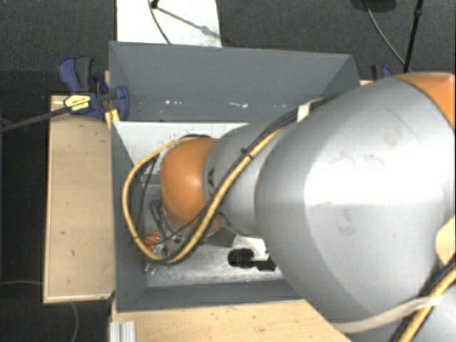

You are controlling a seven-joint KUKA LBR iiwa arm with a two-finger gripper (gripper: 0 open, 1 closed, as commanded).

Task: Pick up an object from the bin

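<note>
Near left corner of the bin (pixel 214 77): the gripper (pixel 155 249) sits low under the orange wrist cover (pixel 182 184); wide or narrow, I cannot tell.
Candidate thing: a black-and-white piece (pixel 249 257) on the floor by the near wall, apart from the gripper.
Risk, wall: I judge a strike on the left wall likely.
Risk, cable: the yellow cable loop (pixel 130 191) could snag there.

No legible text — none anywhere.
</note>
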